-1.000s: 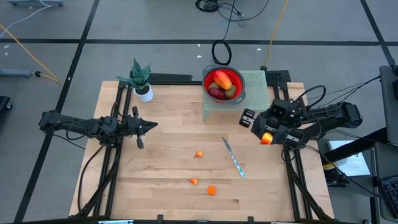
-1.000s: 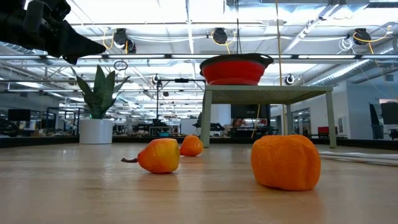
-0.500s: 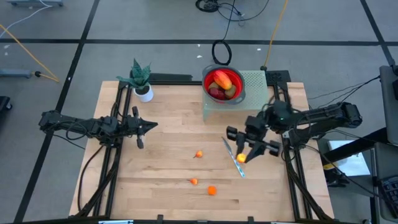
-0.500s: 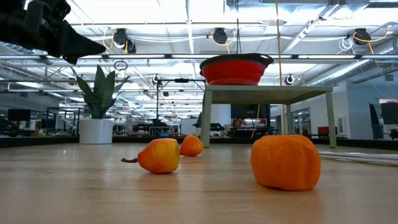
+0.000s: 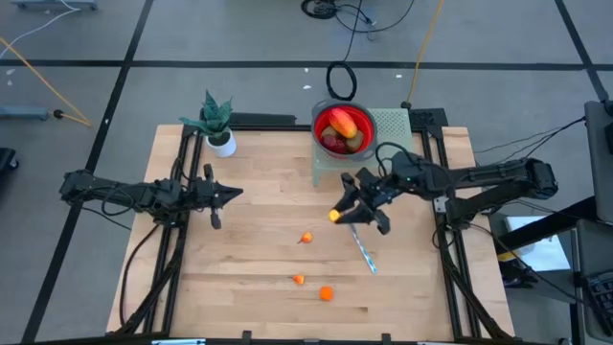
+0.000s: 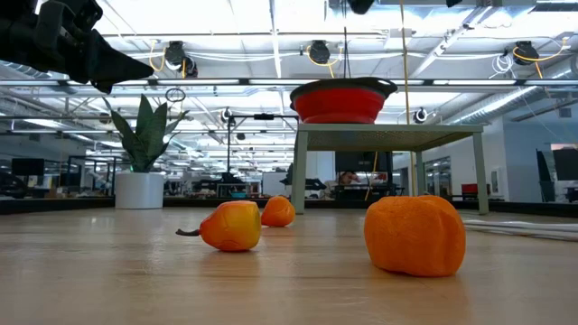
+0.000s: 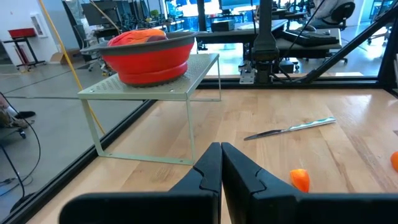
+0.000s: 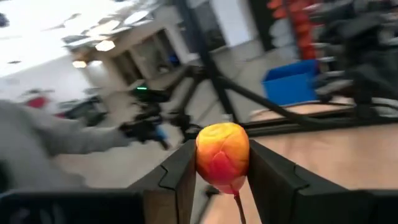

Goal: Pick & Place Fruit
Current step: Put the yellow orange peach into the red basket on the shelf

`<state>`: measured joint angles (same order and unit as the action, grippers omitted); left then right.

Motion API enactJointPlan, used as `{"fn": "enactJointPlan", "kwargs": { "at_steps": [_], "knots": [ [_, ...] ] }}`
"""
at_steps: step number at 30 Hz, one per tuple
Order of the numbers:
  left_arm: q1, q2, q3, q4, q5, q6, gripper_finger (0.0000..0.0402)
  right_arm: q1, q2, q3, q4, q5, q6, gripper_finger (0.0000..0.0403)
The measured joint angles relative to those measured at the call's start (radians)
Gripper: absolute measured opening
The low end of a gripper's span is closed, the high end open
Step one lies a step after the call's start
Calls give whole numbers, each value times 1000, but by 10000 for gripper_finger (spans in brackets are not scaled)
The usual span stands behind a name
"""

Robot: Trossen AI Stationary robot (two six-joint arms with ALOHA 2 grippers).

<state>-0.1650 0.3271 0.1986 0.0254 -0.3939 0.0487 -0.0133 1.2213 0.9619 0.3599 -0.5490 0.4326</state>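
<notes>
My right gripper [image 5: 337, 214] hovers over the table's middle, in front of the grey-green stand [image 5: 388, 144], shut on a small yellow-red fruit [image 8: 222, 152]. The red bowl [image 5: 345, 129] on that stand holds a red-orange piece, dark red and olive ones. Three small orange fruits lie on the wood [image 5: 306, 238] [image 5: 299, 280] [image 5: 327, 293]; the low view shows them close up [image 6: 233, 226] [image 6: 278, 211] [image 6: 415, 235]. My left gripper [image 5: 233, 195] waits shut above the table's left part, its fingers [image 7: 211, 171] closed together. My right gripper pinches the yellow-red fruit by its two sides [image 8: 202, 155] between both fingers [image 8: 180, 171]. The fingers reach in from the table's right. The fruit is lifted clear of the table, and its thin stem [image 8: 238, 202] sticks out of the hold.
A slim silver knife [image 5: 362, 244] lies on the wood just to the near-right of my right gripper. A potted plant [image 5: 218, 125] stands at the far left corner. Open wood lies between the two arms and along the near edge.
My right gripper has carried the fruit from the table's right edge toward the left, dipping toward the near edge above the knife, then swinging toward the far edge and the stand. It has turned about on the way and stayed shut on the fruit.
</notes>
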Motion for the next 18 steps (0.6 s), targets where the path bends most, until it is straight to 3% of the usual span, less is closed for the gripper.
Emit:
{"fn": "enactJointPlan", "kwargs": {
  "at_steps": [18],
  "knots": [
    [0, 0, 0, 0, -1, 30, 10, -75, -15, 0, -82, 400, -419, 121]
  ]
}}
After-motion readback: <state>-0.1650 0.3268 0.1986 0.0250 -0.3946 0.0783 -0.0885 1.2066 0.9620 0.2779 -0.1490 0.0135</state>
